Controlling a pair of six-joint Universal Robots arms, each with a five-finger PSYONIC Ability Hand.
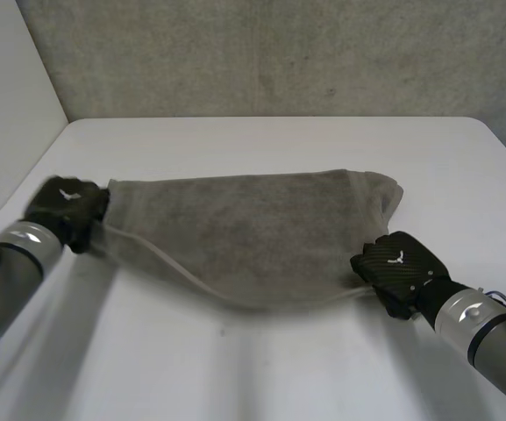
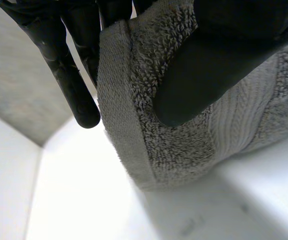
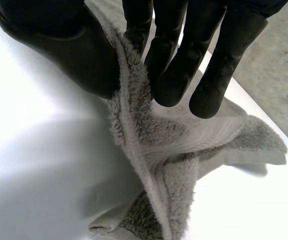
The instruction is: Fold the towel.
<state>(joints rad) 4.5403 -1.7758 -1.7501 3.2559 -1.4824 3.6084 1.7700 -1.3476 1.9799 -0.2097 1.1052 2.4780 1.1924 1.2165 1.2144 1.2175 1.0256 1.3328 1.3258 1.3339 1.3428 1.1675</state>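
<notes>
Left arm (image 1: 14,256) comes in from the near left of the white table (image 1: 279,377). Left hand (image 1: 67,209) is at the towel's left end and is clamped on it. In the left wrist view the thumb (image 2: 208,70) presses the terry against the fingers (image 2: 71,80), with the hemmed edge running down between them to the corner just under the hand.

Grey-brown towel (image 1: 253,237) is stretched across mid-table between the two hands. Far edge is roughly straight. Near edge sags in a curve from the left hand to the right hand, with a hem line visible along it. Right end of the towel is bunched past the right hand, toward the far right of the table.

Right hand (image 1: 402,267) is at the near right edge of the towel, also grasping. In the right wrist view the hem is pinched between the thumb (image 3: 69,50) and the curled fingers (image 3: 213,65), and the loose folds lie crumpled on the table beyond the fingertips. Right arm (image 1: 485,326) leads off to the near right.

Grey wall (image 1: 279,53) is behind the table.
</notes>
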